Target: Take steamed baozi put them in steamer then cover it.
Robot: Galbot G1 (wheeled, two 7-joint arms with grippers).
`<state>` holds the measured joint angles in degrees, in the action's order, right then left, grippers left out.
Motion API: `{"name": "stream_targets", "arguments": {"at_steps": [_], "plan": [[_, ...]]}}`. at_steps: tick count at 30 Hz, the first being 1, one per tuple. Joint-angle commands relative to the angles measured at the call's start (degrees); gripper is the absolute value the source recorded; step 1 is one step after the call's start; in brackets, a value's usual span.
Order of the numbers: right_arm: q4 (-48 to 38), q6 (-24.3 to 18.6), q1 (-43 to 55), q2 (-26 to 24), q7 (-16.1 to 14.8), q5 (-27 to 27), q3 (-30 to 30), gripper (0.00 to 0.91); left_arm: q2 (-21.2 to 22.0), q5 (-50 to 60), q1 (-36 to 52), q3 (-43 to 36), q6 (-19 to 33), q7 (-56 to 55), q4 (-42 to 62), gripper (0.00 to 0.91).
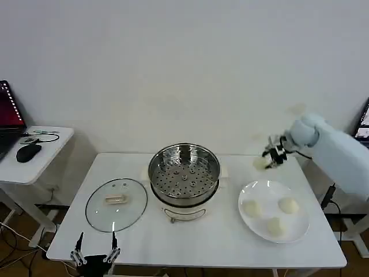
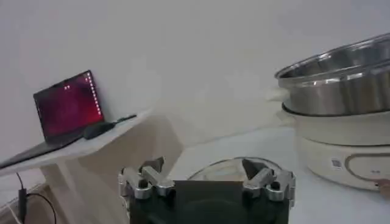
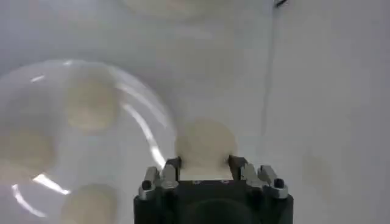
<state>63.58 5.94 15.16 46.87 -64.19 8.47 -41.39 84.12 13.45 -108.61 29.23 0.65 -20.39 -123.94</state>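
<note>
My right gripper (image 1: 270,160) hangs above the table behind the white plate (image 1: 300,228), shut on one cream-white baozi (image 3: 205,146), also seen as the held baozi (image 1: 260,163). Three more baozi (image 1: 251,208) lie on the plate. The shiny steel steamer (image 1: 184,171) stands uncovered on its white base at the table's middle, nothing in it. The glass cover (image 1: 116,203) lies flat to the steamer's left. My left gripper (image 1: 95,255) waits open at the table's front left edge, near the cover (image 2: 234,170).
A side table (image 1: 34,156) at the far left carries a laptop (image 1: 8,112) and a mouse (image 1: 27,152). The steamer's white base (image 2: 341,143) stands well back and to the right of my left gripper. Bare table (image 1: 207,236) lies in front of the steamer.
</note>
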Motion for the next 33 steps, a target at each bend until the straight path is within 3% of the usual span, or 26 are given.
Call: {"name": "stream_targets", "arguments": {"at_steps": [1,8,10,13,17,20,25,33], "plan": [[-0.1,-0.5,11.3,8.2,1.4,-6.3,-7.0,0.544,0.1,0.0,-0.3,0.3,0.0,-0.3,0.0,0.907],[3.6,-3.9,10.4,15.2,5.8,-8.2,-10.8,0.544,0.5,0.0,-0.3,1.0,0.0,-0.8,0.2,0.907],[3.2,-7.7,11.1,17.5,8.4,-9.6,-13.8,0.544,0.6,-0.1,-0.5,1.3,0.0,-1.1,-0.1,0.907],[1.0,-14.8,12.3,20.2,10.4,-5.6,-17.2,0.544,0.6,-0.4,-0.8,1.4,-0.1,-1.3,-0.7,0.907],[-4.4,-26.6,12.7,23.9,9.9,-5.3,-18.2,0.544,0.9,-0.3,-0.8,1.3,-0.1,-1.5,-1.1,0.907],[-7.2,-30.7,12.4,25.8,10.0,-4.4,-18.6,0.554,1.0,-0.3,-0.9,1.2,0.0,-1.6,-1.2,0.907],[-8.8,-35.6,11.6,27.4,10.3,-4.0,-21.4,0.554,1.1,-0.3,-1.2,1.3,0.0,-1.8,-1.8,0.907],[-12.8,-39.0,8.7,29.5,10.1,3.8,-22.9,0.564,1.0,-0.7,-1.0,1.4,0.0,-2.3,-1.5,0.907]]}}
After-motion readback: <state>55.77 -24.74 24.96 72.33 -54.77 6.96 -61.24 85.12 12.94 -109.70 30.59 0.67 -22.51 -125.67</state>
